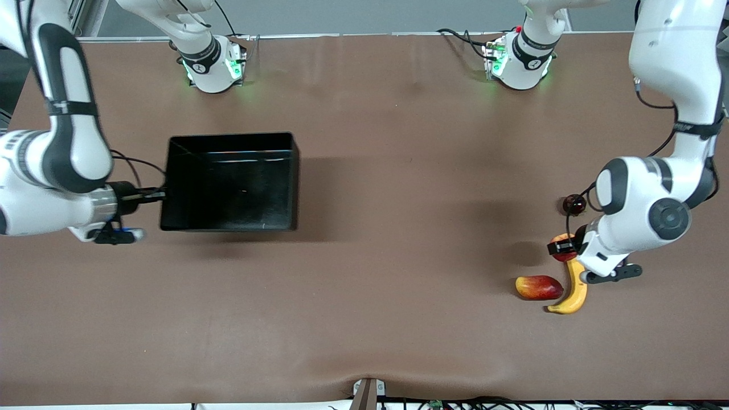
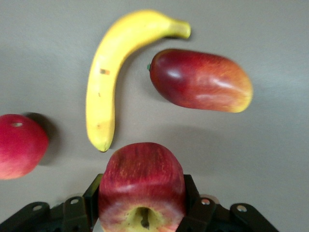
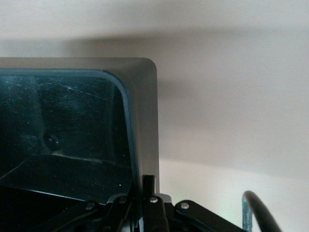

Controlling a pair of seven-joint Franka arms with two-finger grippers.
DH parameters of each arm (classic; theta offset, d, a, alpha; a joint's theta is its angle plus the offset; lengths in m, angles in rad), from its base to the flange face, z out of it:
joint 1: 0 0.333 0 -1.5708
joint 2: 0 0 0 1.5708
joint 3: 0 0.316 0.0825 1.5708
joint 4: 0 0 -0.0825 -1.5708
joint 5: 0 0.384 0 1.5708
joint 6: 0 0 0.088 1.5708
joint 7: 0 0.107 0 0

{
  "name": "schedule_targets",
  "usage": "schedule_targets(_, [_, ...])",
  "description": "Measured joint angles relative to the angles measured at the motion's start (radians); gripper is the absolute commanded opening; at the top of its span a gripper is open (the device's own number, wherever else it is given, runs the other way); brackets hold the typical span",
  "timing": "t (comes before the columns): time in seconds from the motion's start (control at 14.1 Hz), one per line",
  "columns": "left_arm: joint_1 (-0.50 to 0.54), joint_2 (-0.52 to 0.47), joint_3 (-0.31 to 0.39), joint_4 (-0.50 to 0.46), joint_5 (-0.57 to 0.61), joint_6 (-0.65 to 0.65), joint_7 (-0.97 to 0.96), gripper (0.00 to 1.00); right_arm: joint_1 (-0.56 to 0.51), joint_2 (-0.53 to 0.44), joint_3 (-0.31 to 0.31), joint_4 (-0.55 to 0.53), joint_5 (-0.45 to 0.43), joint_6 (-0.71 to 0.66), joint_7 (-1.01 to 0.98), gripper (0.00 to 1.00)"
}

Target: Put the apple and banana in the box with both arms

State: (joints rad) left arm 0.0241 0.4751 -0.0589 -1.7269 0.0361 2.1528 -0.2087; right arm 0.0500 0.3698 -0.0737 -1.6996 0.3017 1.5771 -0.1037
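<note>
Two risks for you: left gripper (image 2: 142,220), clamped on the apple (image 2: 141,186), could clip the banana (image 2: 113,77) just beside it, while the right gripper (image 3: 145,203), closed on the box (image 3: 142,121) wall, may slip.

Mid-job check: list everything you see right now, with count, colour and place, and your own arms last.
apple: one, red with yellow patches, held between the left gripper's fingers.
banana: one, yellow, on the table at the left arm's end.
mango-like fruit: one, red and yellow, on the table beside the banana.
round red fruit: one, pinkish red, on the table near the banana.
box: one, black, nothing in it, at the right arm's end of the table.
table: one, brown.
left gripper: shut on the apple, over the fruit group.
right gripper: shut on the box's wall.
</note>
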Motion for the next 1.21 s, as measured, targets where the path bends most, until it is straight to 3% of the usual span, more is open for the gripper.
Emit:
schedule_targets(0.43, [-0.005, -0.153, -0.031, 0.025, 0.0, -0.116, 0.0, 0.0, 0.244, 0.023, 0.0, 0.049, 0.089, 0.119, 0.245, 0.0])
schedule_targets(0.92, [-0.008, -0.172, -0.131, 0.159, 0.0, -0.321, -0.131, 0.0, 0.474, 0.195, 0.0, 0.083, 0.209, 0.43, 0.421, 0.0])
schedule_targets(1.21, [-0.04, -0.172, -0.226, 0.156, 0.0, -0.333, -0.327, 0.0, 0.544, 0.304, -0.001, 0.212, 0.213, 0.462, 0.47, 0.0])
